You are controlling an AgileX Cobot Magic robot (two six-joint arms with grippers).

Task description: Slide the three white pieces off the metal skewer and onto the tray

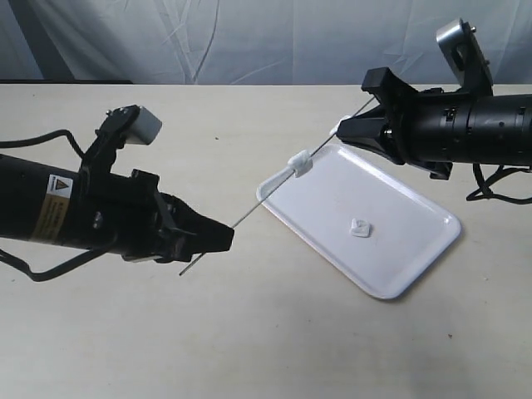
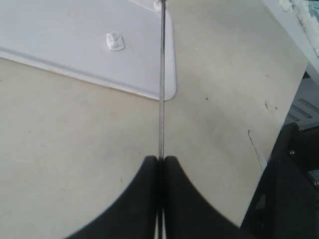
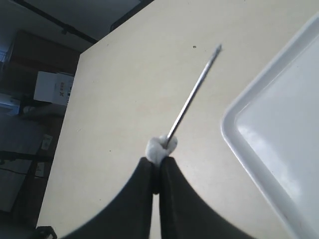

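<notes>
The thin metal skewer (image 1: pixel 258 202) slants above the table, and my left gripper (image 1: pixel 223 238) is shut on it near its lower end. One white piece (image 1: pixel 300 164) sits mid-skewer over the left end of the white tray (image 1: pixel 399 249). A second white piece (image 1: pixel 336 129) sits further up the skewer, pinched in my shut right gripper (image 1: pixel 341 131). The third white piece (image 1: pixel 360 227) lies loose on the tray. In the left wrist view the skewer (image 2: pixel 161 89) runs out of the shut gripper (image 2: pixel 160 159) past the tray (image 2: pixel 60 45). In the right wrist view the gripper (image 3: pixel 158 160) holds a white piece (image 3: pixel 158 148) on the skewer (image 3: pixel 194 92).
The beige table (image 1: pixel 274 332) carries only the tray. A white cloth backdrop (image 1: pixel 249 41) hangs behind the table. The table's edge (image 2: pixel 279 114) and dark equipment beyond it show in the left wrist view.
</notes>
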